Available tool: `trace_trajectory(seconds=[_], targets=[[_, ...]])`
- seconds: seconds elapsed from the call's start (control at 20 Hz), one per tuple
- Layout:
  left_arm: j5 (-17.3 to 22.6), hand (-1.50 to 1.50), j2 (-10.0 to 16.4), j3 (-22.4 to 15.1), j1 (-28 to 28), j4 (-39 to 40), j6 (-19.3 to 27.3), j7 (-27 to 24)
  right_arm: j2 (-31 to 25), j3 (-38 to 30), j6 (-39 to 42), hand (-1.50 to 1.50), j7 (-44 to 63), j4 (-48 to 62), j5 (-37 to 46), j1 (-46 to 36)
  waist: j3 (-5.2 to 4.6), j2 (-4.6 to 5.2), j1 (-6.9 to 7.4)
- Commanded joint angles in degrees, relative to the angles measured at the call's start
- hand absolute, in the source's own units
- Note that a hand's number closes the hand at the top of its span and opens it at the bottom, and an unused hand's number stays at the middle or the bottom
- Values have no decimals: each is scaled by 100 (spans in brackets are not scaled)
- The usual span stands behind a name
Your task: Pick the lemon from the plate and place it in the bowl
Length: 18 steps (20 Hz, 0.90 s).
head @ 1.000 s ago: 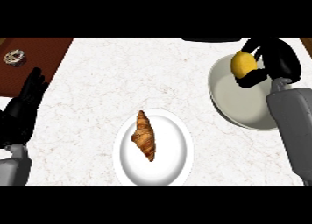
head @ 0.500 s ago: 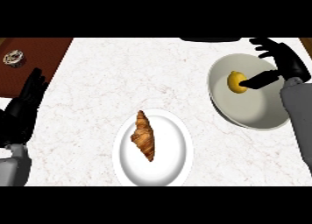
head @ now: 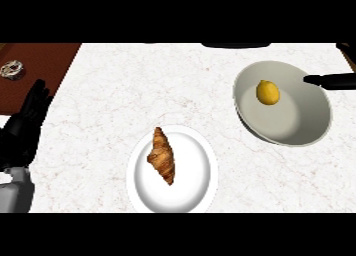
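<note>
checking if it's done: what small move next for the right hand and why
Probably draw the right hand back clear of the bowl: the lemon lies inside it, apart from the hand, which is open and reaches over the right rim.

The white veined stone countertop (head: 107, 115) looks smooth and pretty matt, the dark brown wooden strip (head: 41, 57) too. The pale grey ceramic-looking bowl (head: 303, 117) has a soft sheen (round white plate (head: 196, 175) likewise).

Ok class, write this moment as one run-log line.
lemon: in bowl, not held | right hand: open, at bowl's right rim | left hand: open, resting left | croissant: on plate
</note>
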<state>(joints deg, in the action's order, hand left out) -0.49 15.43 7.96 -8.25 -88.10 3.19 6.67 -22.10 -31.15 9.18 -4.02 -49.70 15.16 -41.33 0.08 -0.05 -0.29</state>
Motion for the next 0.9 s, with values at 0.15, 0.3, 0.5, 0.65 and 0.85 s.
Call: trace_trajectory(seconds=[0.15,0.3,0.5,0.65,0.85], targets=[[-37,0,-51,-44,84,-312,-6,179,-1078,-703,1124,-150,-498,605,-878,610,-2,12,51],[83,0,76,123,87,-267,-131,73,-1619,-945,1983,-150,-760,811,-1186,1135,-1,9,16],[100,0,26,30,223,-501,-196,337,-2210,-1230,2765,-150,-655,1489,-1637,1021,0,5,70],[-28,0,-81,67,59,-120,-69,-59,-2492,-1299,3230,-150,-1448,1792,-1700,1426,0,22,44],[-11,0,82,174,-142,53,-234,104,-2546,-1182,3248,-150,-1273,1930,-1929,1068,-5,13,54]])
